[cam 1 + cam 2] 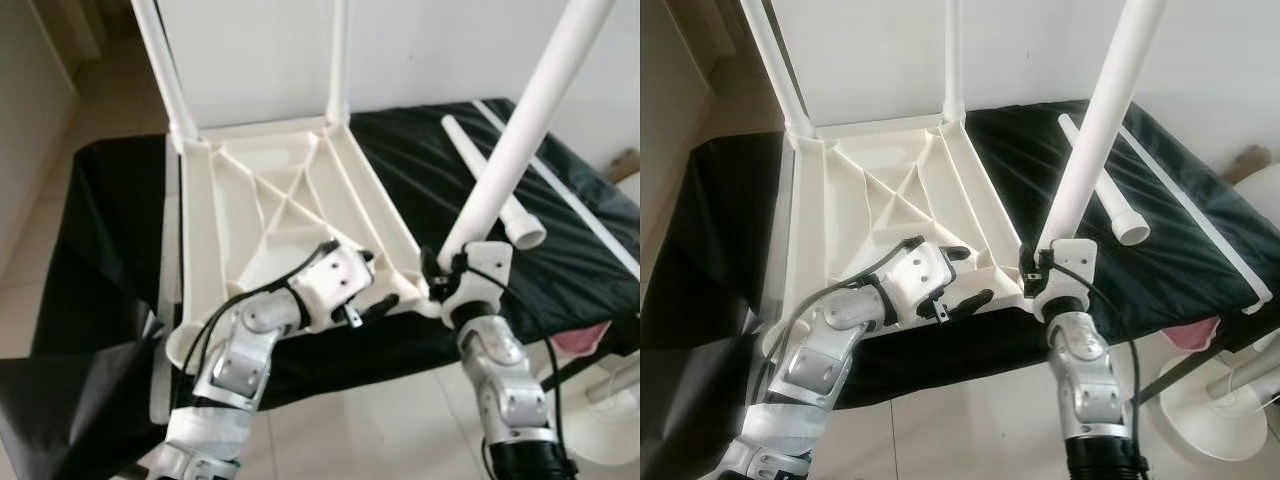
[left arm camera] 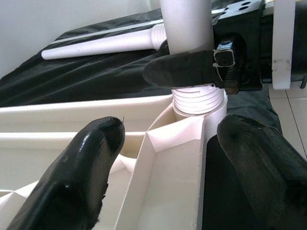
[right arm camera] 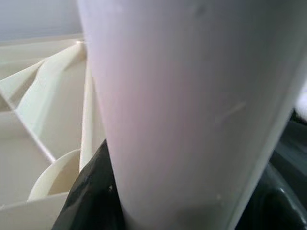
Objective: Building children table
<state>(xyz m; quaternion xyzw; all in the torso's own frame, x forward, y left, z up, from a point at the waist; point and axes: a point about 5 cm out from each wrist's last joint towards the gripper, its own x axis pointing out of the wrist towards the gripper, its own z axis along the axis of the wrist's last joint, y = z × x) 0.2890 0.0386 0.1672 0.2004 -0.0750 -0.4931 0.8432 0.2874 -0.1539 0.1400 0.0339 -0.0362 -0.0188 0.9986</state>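
Observation:
The white plastic tabletop (image 1: 290, 200) lies upside down on a table under black cloth (image 1: 420, 150). Two legs stand in its far corners (image 1: 160, 60). My right gripper (image 1: 440, 275) is shut on a third white leg (image 1: 520, 130), which leans to the right. The leg's threaded end (image 2: 199, 103) sits in the near right corner socket. My left gripper (image 1: 378, 282) is open just left of that corner, with its fingers (image 2: 81, 177) either side of the tabletop's rim. A fourth leg (image 1: 490, 185) lies loose on the cloth to the right.
A long thin white strip (image 1: 570, 195) lies along the cloth's right side. A pink object (image 1: 580, 340) and a white round stand base (image 1: 600, 420) sit on the tiled floor at the lower right. Black cloth (image 1: 70, 380) hangs down on the left.

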